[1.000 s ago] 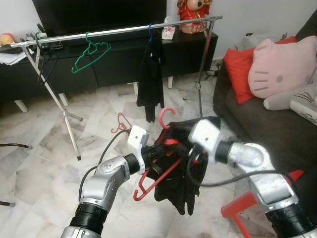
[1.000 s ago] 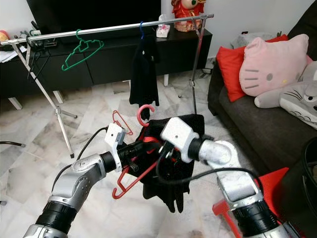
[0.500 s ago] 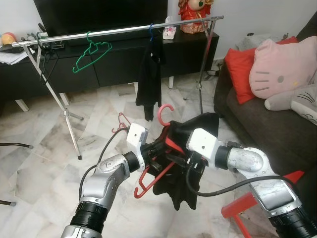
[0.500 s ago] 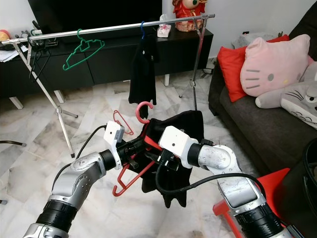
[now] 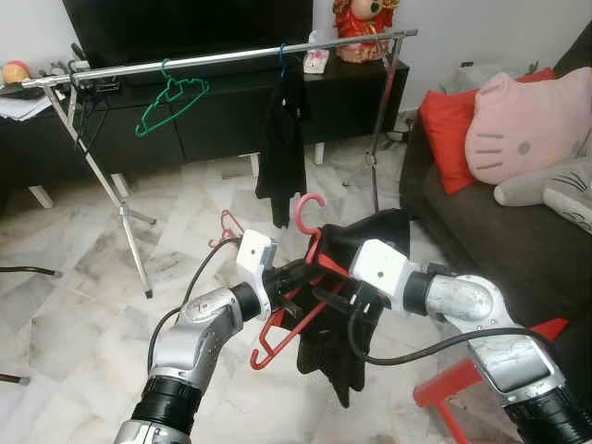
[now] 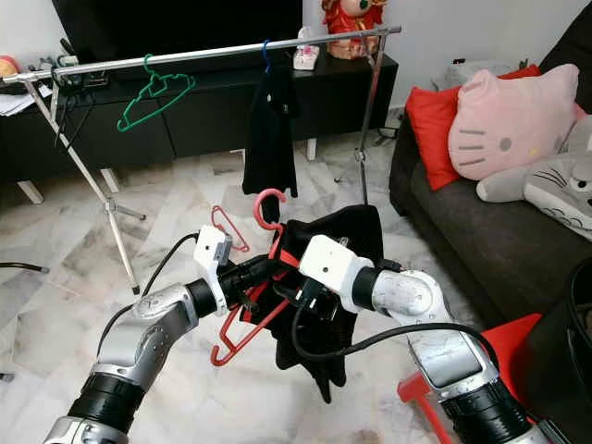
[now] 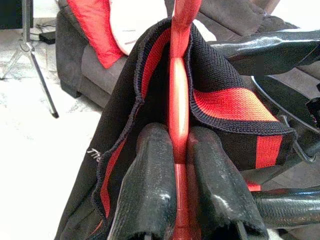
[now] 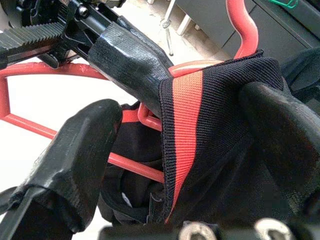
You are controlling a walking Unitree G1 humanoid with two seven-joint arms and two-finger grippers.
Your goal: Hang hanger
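Red plastic hanger is being held in mid-air in front of the robot, with a black garment with a red stripe draped over it. The left gripper is pinching the hanger's neck, its fingers closed narrowly on the red bar. The right gripper is reaching in from the other side, its fingers spread wide around the striped collar and the hanger's bars; it is probably working the cloth onto the hanger, though the folds are hiding exactly where it is touching.

Compared with a second ago, the right gripper is sitting in nearly the same place, and the garment is hanging longer and straighter beneath the hanger. That suggests the dressing step is still under way, while the hanging itself is not yet begun.

Across the marble floor, well apart from the grippers, a silver clothes rail is standing before a dark TV cabinet. A green hanger and a black garment on a blue hanger are already hanging on it, leaving bare rail between them. A spare red hanger is lying on the floor along the way, and a sofa with cushions is bounding the right side.
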